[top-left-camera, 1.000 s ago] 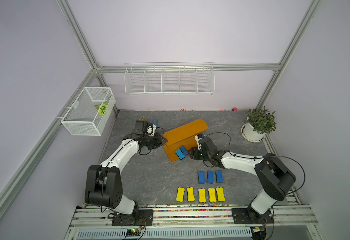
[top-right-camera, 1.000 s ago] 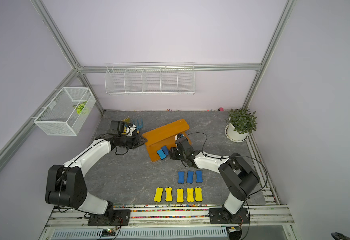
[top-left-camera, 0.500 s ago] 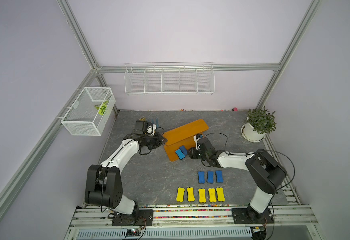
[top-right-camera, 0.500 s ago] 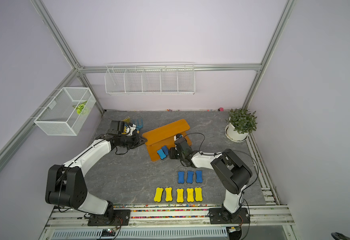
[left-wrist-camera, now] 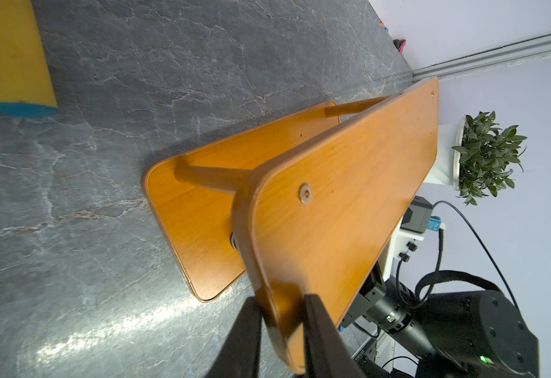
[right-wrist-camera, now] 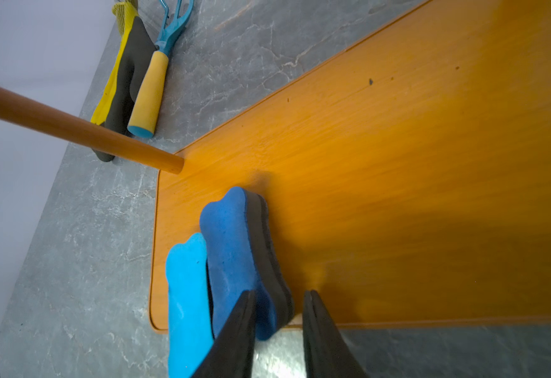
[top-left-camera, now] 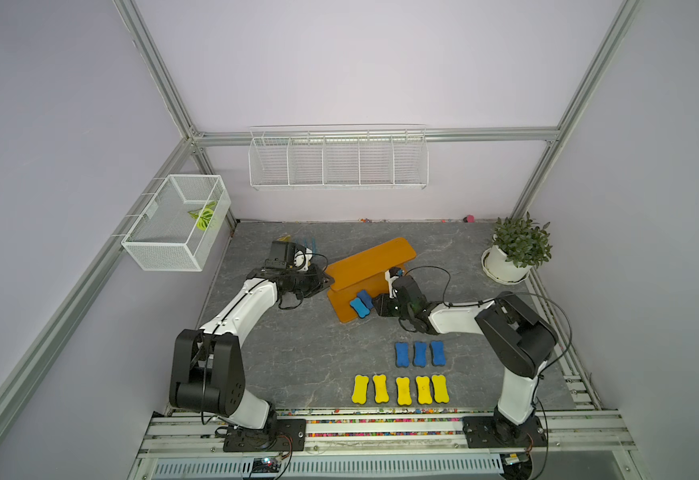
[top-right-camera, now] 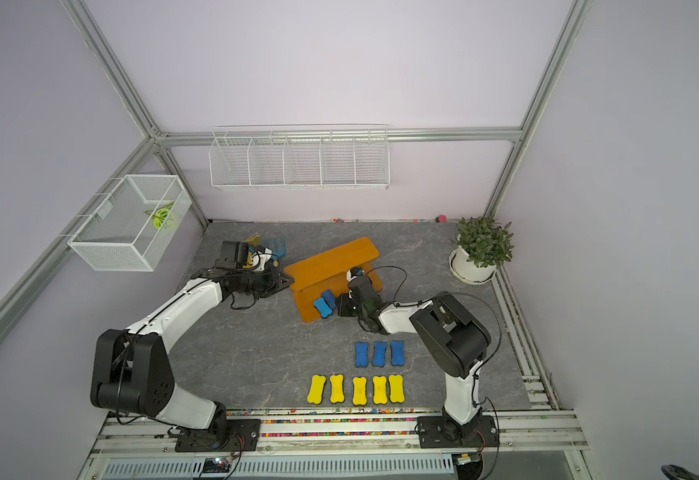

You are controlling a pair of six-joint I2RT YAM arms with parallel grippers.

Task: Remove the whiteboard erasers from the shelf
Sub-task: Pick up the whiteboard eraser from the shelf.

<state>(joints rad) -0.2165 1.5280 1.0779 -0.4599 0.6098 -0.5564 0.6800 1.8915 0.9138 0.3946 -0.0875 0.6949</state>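
A grey, marble-veined tabletop (top-left-camera: 298,353) carries everything. The shelf (top-left-camera: 370,259) stands on it between the two pincers, with the left gripper (top-left-camera: 327,282) at the end of its top board and the right gripper (top-left-camera: 375,306) at the near edge of its lower board (top-left-camera: 340,308). Two blue erasers (top-left-camera: 361,304) lie side by side on that lower board, right at the right gripper's tips. On the bare top, nearer the base than the right gripper, lies a row of three blue erasers (top-left-camera: 419,354), and nearer still a row of five yellow erasers (top-left-camera: 402,390). A potted plant (top-left-camera: 514,253) stands well beyond the right gripper, toward the back corner. A glove (right-wrist-camera: 122,75) and a small rake (right-wrist-camera: 151,95) lie just behind the left gripper.
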